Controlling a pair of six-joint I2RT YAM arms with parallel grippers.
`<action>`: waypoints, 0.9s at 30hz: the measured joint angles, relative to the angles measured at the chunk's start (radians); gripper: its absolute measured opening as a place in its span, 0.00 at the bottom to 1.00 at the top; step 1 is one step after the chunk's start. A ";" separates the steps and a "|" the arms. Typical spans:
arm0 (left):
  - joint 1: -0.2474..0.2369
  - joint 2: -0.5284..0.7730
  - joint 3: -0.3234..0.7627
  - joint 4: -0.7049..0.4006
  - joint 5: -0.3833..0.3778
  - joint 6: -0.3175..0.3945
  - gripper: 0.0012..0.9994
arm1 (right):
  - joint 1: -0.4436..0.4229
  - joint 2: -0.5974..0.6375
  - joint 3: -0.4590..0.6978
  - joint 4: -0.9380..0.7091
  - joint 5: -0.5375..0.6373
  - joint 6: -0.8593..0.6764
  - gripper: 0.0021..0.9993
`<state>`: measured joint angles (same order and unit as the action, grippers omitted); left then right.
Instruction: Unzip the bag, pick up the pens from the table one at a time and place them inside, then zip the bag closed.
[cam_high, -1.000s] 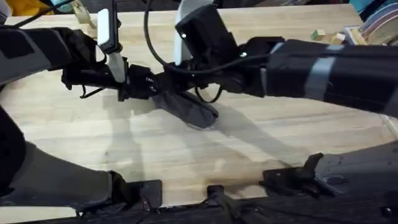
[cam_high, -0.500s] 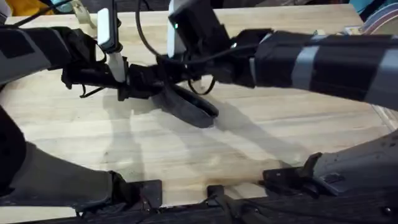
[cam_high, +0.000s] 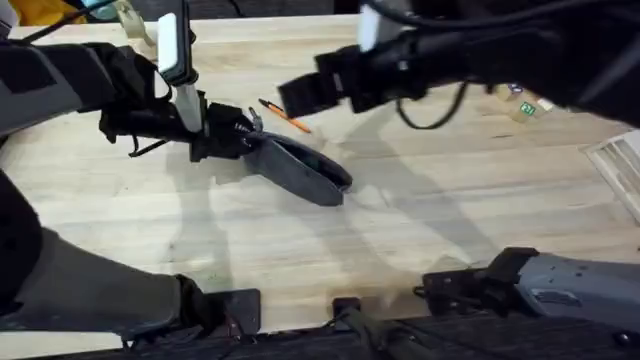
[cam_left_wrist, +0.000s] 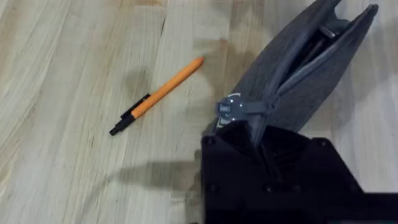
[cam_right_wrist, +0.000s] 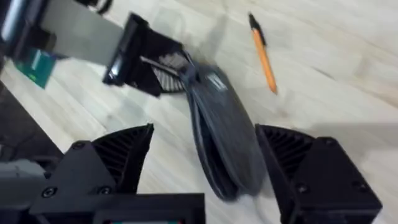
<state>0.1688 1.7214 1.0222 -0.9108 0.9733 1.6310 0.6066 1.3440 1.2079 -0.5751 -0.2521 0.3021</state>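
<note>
The grey bag (cam_high: 305, 172) lies on the table (cam_high: 420, 230) left of centre, its zip parted along the top. My left gripper (cam_high: 236, 135) is shut on the bag's left end by the zip pull (cam_left_wrist: 231, 107). One orange pen (cam_high: 284, 116) with a black tip lies just behind the bag, apart from it. My right gripper (cam_high: 300, 95) hovers above and behind the bag, open with nothing in it. In the right wrist view the bag (cam_right_wrist: 227, 134) shows below the wide-spread fingers (cam_right_wrist: 118, 155), the pen (cam_right_wrist: 263, 55) farther off. The left wrist view shows the pen (cam_left_wrist: 158, 96) beside the bag (cam_left_wrist: 311, 62).
Small coloured blocks (cam_high: 525, 105) sit at the back right, and a white rack (cam_high: 622, 165) stands at the right edge. Bare planks stretch in front of the bag and to its right.
My right arm has lifted off the bag and swung back and to the right, uncovering the orange pen. The left gripper and the bag have stayed put.
</note>
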 joint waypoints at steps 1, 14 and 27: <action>0.000 0.000 0.000 0.000 0.000 0.000 0.04 | -0.008 -0.013 0.000 -0.025 0.000 -0.010 1.00; -0.003 0.000 0.000 -0.006 0.022 -0.004 0.99 | -0.025 -0.054 0.000 -0.107 0.000 -0.069 1.00; 0.023 -0.010 0.014 -0.068 0.015 -0.004 0.99 | 0.029 -0.054 0.000 -0.106 0.000 -0.135 1.00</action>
<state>0.1913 1.7114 1.0360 -0.9785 0.9881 1.6270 0.6352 1.2896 1.2083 -0.6815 -0.2520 0.1672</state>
